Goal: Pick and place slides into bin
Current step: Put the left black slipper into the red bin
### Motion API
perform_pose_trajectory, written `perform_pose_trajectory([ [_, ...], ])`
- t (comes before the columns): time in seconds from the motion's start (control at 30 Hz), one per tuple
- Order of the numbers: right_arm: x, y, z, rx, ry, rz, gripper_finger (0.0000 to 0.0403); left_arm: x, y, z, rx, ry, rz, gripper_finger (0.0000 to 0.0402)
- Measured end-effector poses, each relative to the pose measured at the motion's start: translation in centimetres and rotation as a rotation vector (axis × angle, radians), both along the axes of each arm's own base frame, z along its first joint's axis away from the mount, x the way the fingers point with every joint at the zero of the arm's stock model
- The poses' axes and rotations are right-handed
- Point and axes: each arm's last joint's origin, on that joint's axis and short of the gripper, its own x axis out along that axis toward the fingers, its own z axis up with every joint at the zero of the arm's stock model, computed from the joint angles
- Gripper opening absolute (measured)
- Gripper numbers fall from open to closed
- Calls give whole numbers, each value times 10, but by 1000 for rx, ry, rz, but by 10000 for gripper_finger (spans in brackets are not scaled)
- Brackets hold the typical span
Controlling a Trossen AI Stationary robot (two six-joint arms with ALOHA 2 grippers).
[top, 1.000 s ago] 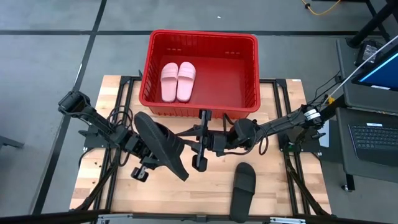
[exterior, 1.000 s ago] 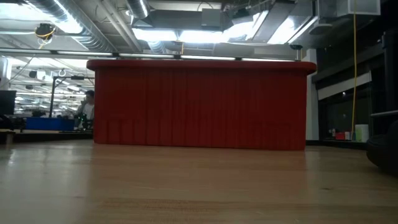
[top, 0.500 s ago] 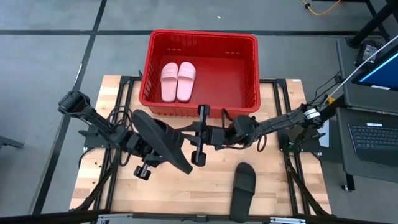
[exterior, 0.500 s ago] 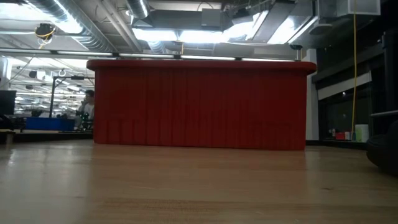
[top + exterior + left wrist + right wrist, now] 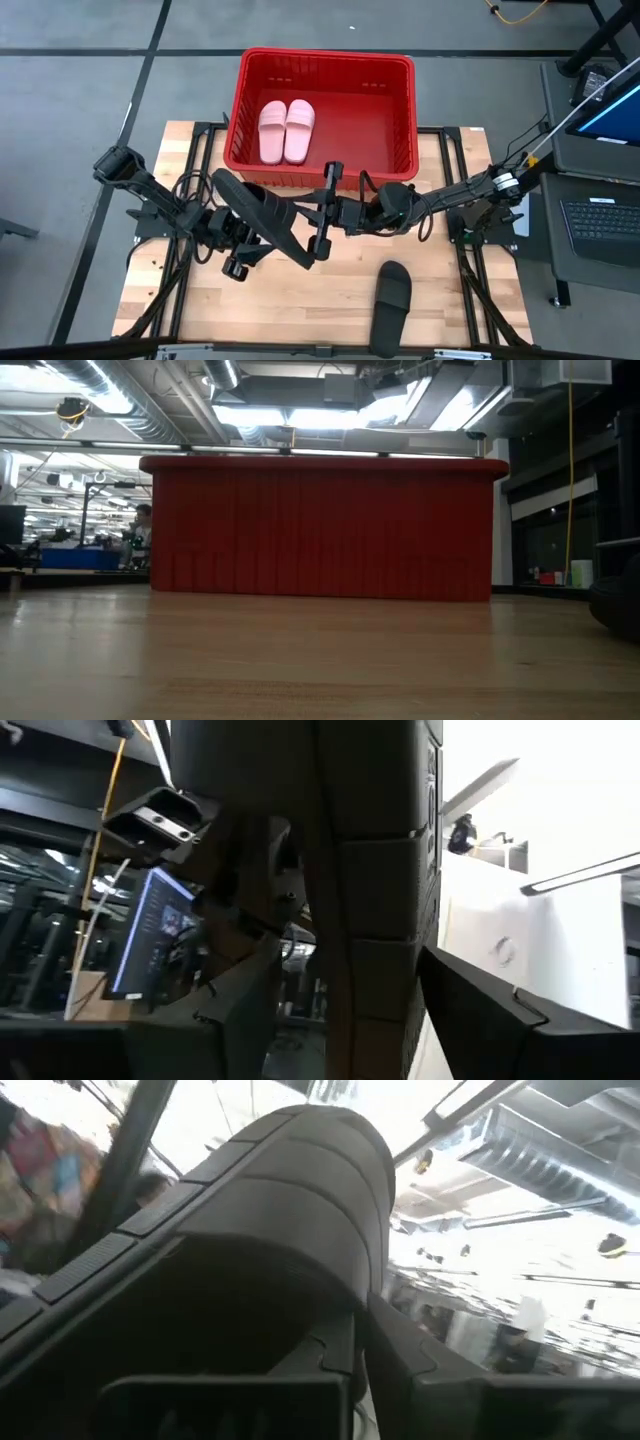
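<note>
The red bin stands at the table's far edge and shows as a red wall in the low view. Two pale pink slides lie side by side on its floor at the left. One black slide is up in the air over the table's middle, between both grippers. My left gripper is open with a finger on either side of that slide; a gap shows beside one finger. My right gripper is shut on the slide. A second black slide lies sole down near the table's front edge. My right gripper pinches the black slide's strap between its two shut fingers, partway along the slide. It comes at the slide roughly level from the right. The slide is clear of the table and tilted on edge.
Bare wood lies left of the second black slide. The bin's right half holds nothing. A laptop and gear stand off the table's right side. A person shows far off in the room.
My left wrist has turned, and the black slide in the air has turned a little with it, its near end swinging up toward the right gripper. My right gripper has edged toward the bin with the slide. The slide on the table and the pink pair have not moved.
</note>
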Motion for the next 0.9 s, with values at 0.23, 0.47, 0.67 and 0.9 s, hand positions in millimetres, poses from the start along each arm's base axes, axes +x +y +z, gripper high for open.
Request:
perform_pose_trajectory([
  [0.23,-7,11,3,-37,31,-133,14,-3,0,2,-3,38,119,234],
  [0.47,-12,21,2,-51,69,-255,14,-17,-3,9,-7,88,274,232],
  [0.67,-13,22,2,-36,75,-279,14,-28,-11,12,-12,127,321,231],
  [0.9,-15,19,4,-67,78,-406,14,-45,-19,14,-54,262,460,223],
])
